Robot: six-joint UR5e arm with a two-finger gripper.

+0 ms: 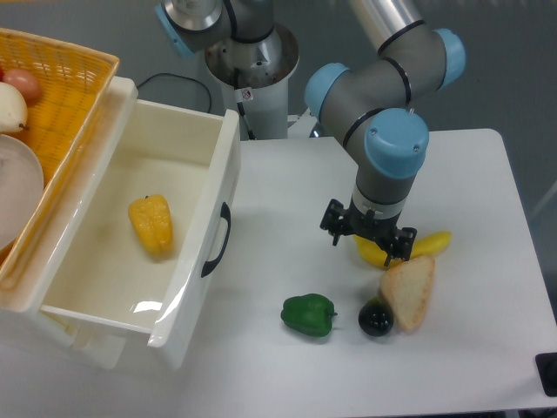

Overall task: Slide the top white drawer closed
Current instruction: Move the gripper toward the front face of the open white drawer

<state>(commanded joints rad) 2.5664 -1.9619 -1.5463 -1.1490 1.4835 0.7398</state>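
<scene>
White and glossy, the top white drawer [148, 235] stands pulled far out from the cabinet at the left side of the table [470, 174], its open box facing up and its front panel angled toward the middle of the tabletop. On that front panel sits the black curved handle [218, 241], nothing touching it. Inside the drawer, on its floor, lies a yellow bell pepper [151, 225], roughly in the middle and clear of the walls. Above and behind the drawer, at the far left, a yellow wicker basket [70, 96] rests on top of the cabinet, with a few rounded pale and reddish things showing at its edge.

Well apart from the drawer, over toward the right half of the table, the gripper [369, 241] points down from the grey and blue arm [387, 104]. Its two black fingers are spread, with a clear gap between them and nothing caught in it. It hangs right over the near end of a banana [418, 246]; whether the fingers touch the fruit I cannot tell from here. Just in front of the banana lies a slice of bread [407, 290], and touching the bread's left edge is a small dark round fruit [375, 319]. A green bell pepper [309, 314] sits to the left of that, alone on the white surface
</scene>
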